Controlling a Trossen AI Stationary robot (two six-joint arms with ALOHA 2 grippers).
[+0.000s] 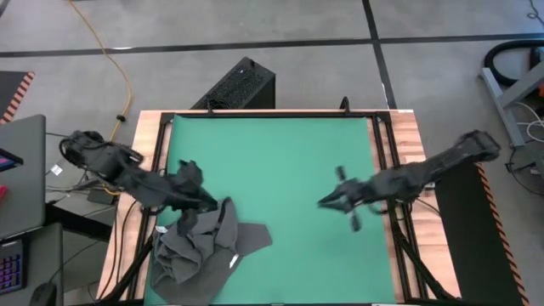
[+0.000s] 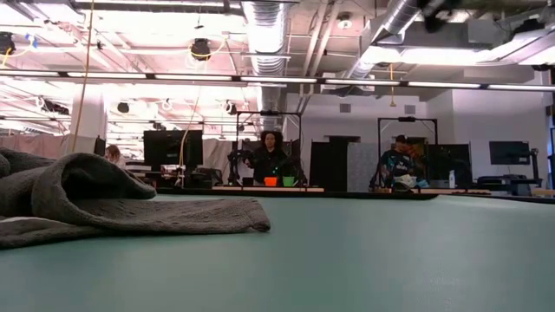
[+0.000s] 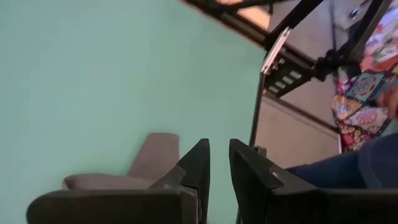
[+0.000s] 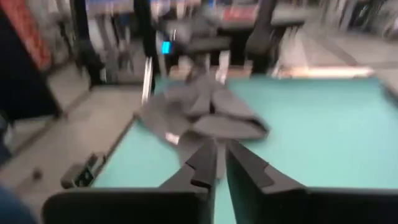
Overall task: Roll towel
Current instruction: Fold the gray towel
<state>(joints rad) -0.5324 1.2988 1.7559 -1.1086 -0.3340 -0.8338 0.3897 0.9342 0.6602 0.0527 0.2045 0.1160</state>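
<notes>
The dark grey towel [image 1: 204, 246] lies crumpled and partly folded on the green mat [image 1: 272, 153], at the mat's near left corner. It also shows in the low view [image 2: 104, 204] and the right wrist view [image 4: 205, 115], where its white tag [image 4: 171, 138] shows. My left gripper [image 1: 214, 204] hovers at the towel's far edge, its fingers slightly open with no cloth between them [image 3: 219, 155]; a towel flap [image 3: 152, 158] lies beside them. My right gripper [image 1: 325, 202] is slightly open and empty over the mat's right half, pointing toward the towel [image 4: 221, 155].
Bare mat stretches between the two grippers and toward the far edge. Black frame rails [image 1: 382, 161] run along the wooden table's sides. A black box [image 1: 238, 85] stands on the floor beyond the far edge. People sit in the room behind [image 2: 270, 156].
</notes>
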